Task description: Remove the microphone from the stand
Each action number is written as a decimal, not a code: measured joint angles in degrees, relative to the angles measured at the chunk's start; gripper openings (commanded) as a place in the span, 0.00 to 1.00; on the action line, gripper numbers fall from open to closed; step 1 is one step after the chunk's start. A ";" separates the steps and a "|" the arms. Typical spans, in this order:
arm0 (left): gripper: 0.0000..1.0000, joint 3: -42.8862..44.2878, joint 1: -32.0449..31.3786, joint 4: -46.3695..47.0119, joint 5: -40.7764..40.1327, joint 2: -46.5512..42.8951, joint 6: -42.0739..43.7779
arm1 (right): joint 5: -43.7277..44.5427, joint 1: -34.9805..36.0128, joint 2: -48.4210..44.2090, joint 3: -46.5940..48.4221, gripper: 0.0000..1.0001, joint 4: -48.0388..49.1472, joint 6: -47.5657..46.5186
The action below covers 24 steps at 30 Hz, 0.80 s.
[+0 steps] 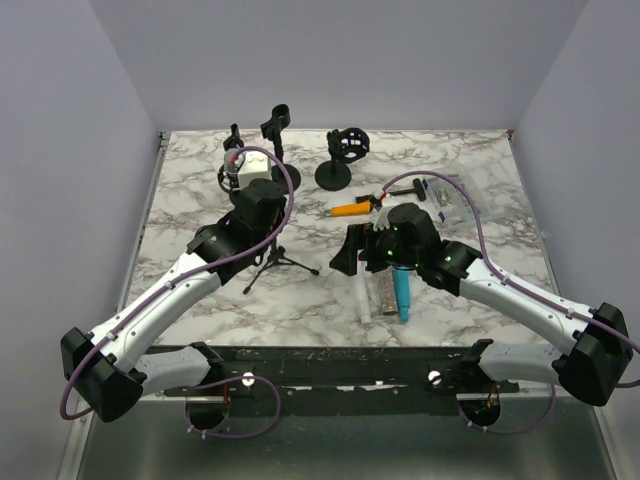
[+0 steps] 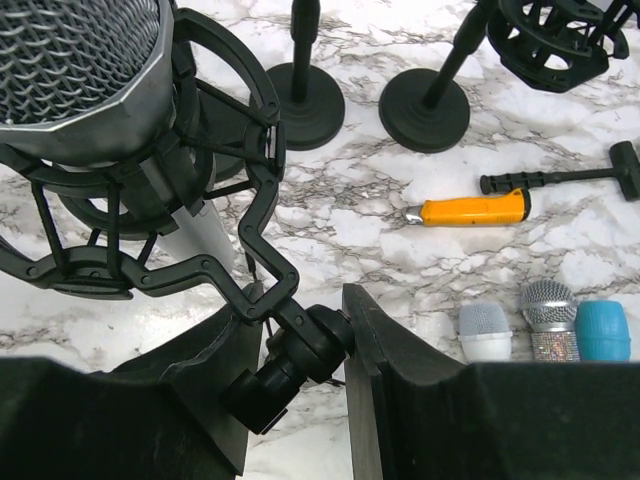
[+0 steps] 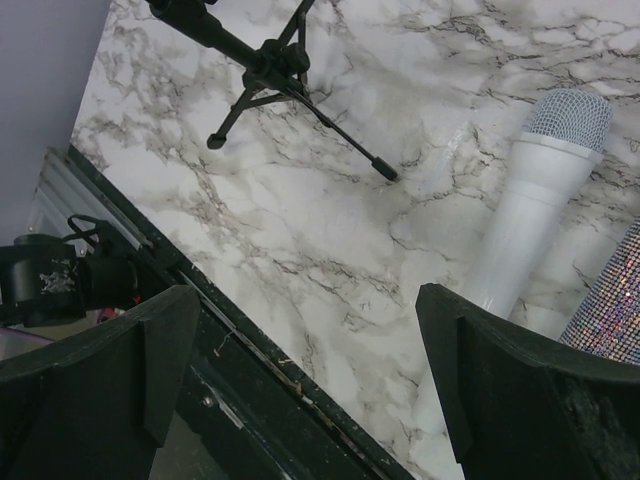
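A large silver mesh-headed microphone (image 2: 70, 70) sits in a black shock mount (image 2: 235, 170) on a small tripod stand (image 1: 278, 262). In the top view the microphone (image 1: 245, 170) shows at the back left of the marble table, just beyond my left gripper (image 1: 255, 208). My left gripper (image 2: 300, 305) is shut on the mount's black swivel joint (image 2: 300, 350), below the microphone. My right gripper (image 3: 305, 300) hangs open and empty over the table's middle, right of the tripod's legs (image 3: 285, 70). In the top view the right gripper (image 1: 358, 255) is at the table's middle.
Three round-based black stands (image 2: 425, 110) (image 2: 305, 105) stand at the back, one bearing an empty shock mount (image 2: 555, 35). An orange-handled tool (image 2: 470, 210) and a black hammer (image 2: 560, 180) lie mid-table. White (image 3: 540, 200), glittery (image 2: 548, 320) and blue (image 2: 603, 330) microphones lie near my right arm.
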 measured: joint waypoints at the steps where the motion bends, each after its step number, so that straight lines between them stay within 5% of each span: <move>1: 0.00 -0.02 0.00 0.00 -0.46 0.00 0.17 | 0.00 0.00 0.00 0.00 1.00 0.00 0.00; 2: 0.05 -0.04 0.00 -0.13 -1.11 0.00 0.37 | 0.07 0.00 -0.04 0.00 1.00 -0.04 0.00; 6: 0.61 -0.33 0.00 -0.28 -2.49 -0.17 0.52 | 0.39 0.00 -0.79 0.00 1.00 -0.11 -0.02; 10: 0.87 -0.46 0.00 -0.63 -2.21 -1.07 -0.35 | 0.44 0.00 -1.62 0.00 1.00 -0.11 -0.04; 13: 0.98 -0.46 0.00 -1.88 -1.77 -2.84 -0.90 | 0.42 0.00 -1.86 -0.07 1.00 -0.11 -0.02; 24: 0.99 1.55 0.00 -6.75 1.22 -14.01 1.25 | 0.44 0.00 -4.98 -1.11 1.00 -0.07 -0.04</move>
